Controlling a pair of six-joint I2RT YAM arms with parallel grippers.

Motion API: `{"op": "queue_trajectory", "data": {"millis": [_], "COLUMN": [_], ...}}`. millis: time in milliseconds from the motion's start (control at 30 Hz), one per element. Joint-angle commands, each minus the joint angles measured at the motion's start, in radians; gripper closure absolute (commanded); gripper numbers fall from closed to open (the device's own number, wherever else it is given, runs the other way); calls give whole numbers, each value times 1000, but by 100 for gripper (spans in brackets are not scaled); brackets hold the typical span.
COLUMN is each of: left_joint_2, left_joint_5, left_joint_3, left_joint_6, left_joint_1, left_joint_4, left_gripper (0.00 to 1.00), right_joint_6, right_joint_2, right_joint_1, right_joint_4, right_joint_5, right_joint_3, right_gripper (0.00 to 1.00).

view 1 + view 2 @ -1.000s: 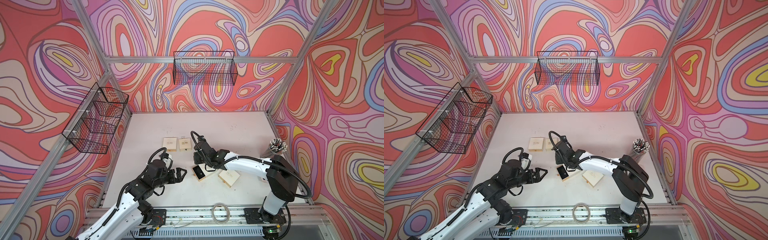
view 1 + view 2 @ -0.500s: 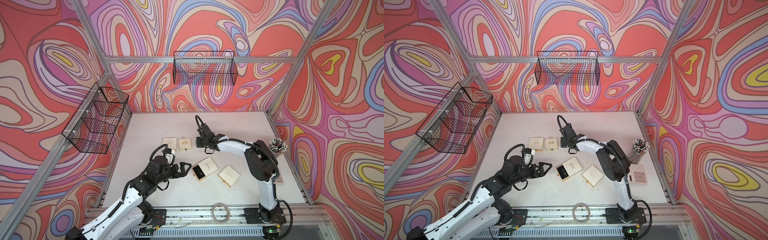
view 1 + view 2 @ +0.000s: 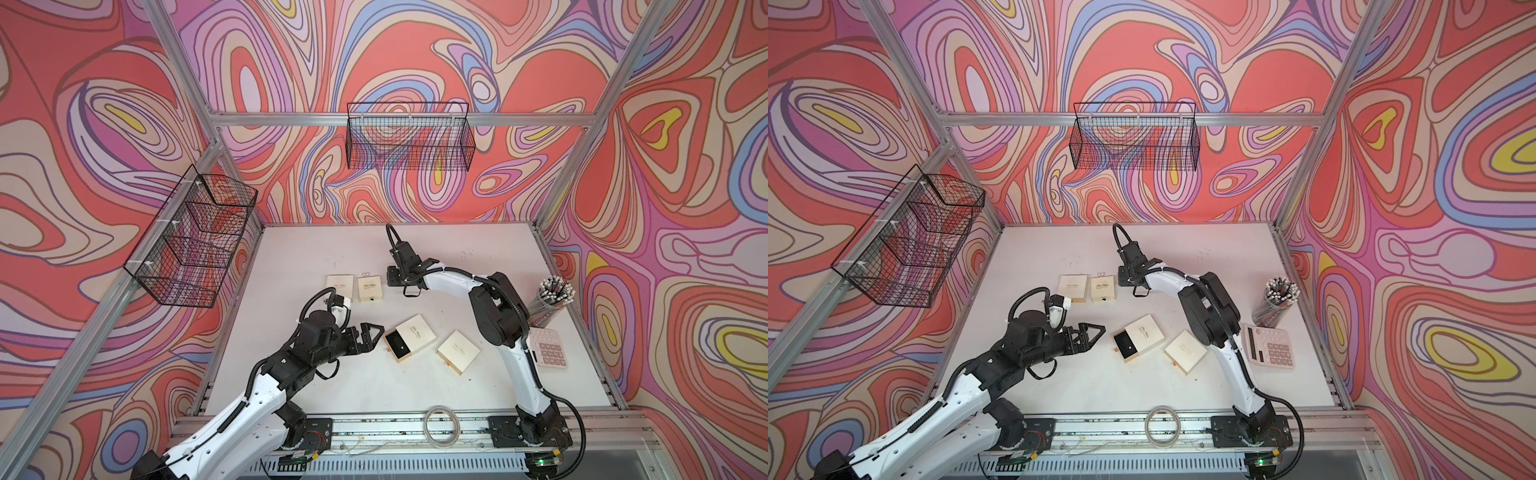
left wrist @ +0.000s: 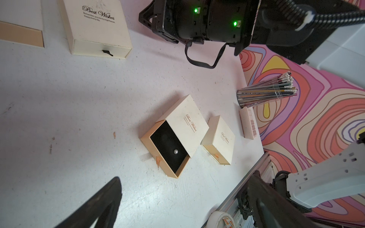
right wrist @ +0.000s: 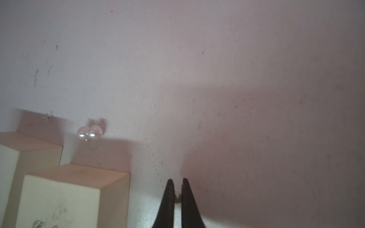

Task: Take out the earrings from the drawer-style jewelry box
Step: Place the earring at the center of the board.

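My left gripper [image 3: 369, 332] hangs released, fingers spread wide and holding nothing, left of centre in both top views, near the open jewelry box [image 3: 409, 338]. The box's drawer stands out of its sleeve; near the middle of the left wrist view a single pearl [image 4: 175, 151] sits on the drawer's black lining. A closed cream box [image 3: 458, 352] lies just right of the open one. My right gripper [image 5: 178, 180] is clenched at the lower middle of the right wrist view; a tiny pale bead [image 5: 178, 195] shows pinched between the fingers, too small for me to say surely that it is an earring. At the left of that frame two earrings [image 5: 89, 133] lie touching each other on the white table [image 5: 237, 59], just past the far edges of two shut boxes [image 5: 59, 197]; neither of my grippers touches them.
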Motion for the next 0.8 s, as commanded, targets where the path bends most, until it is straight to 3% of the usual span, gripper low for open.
{"op": "queue_trajectory", "data": {"millis": [0, 767], "left_joint_2": [-16, -26], "left_joint_5": [-5, -15], "left_joint_3": [27, 31], "left_joint_6": [-2, -1], "left_joint_1": [12, 19], "left_joint_4": [7, -10], "left_gripper": [0, 0], "right_joint_6": [-12, -23], "right_joint_2": [37, 110], "right_joint_1": [-14, -41], "right_joint_4": [-32, -75], "right_joint_5": [-10, -25], "right_joint_3": [45, 110], "right_gripper": [100, 100]}}
